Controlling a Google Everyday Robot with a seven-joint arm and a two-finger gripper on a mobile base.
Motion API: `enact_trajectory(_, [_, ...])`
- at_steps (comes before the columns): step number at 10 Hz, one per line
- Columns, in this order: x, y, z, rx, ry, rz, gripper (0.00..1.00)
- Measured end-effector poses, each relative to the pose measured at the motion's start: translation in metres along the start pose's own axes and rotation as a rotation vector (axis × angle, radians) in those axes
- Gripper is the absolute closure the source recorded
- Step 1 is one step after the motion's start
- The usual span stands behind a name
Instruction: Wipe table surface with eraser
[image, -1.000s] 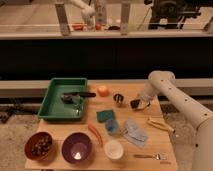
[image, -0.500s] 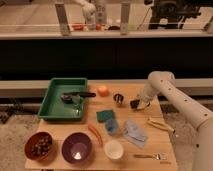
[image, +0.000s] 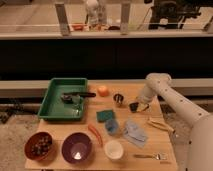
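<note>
- My end effector (image: 135, 106) sits low over the tabletop (image: 165, 142) at about 2 o'clock, just right of the small metal cup (image: 119, 99).
- Whether it is spread or pinching, I cannot tell.
- The eraser (image: 133, 106) appears as a small dark block at the tip; contact is unclear.
- Judgement: light, stiff, not fragile, slightly grippy. Grasp across the short sides, broad face down.
- Green sponge (image: 105, 116) lies near, at 8 o'clock from it.
</note>
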Motion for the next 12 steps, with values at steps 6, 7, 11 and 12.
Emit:
enact_trajectory(6, [-0.019, 0.016, -0.002, -0.026, -0.03, -0.084, 1.0])
enact_trajectory(7, [-0.019, 0.023, -0.006, -0.027, -0.024, -0.092, 1.0])
enact_trajectory(11, [0.009, 0.043, -0.021, -0.031, 0.016, -0.065, 1.0])
enact_trajectory(12, [0.018, 0.046, -0.024, -0.031, 0.026, -0.052, 1.0])
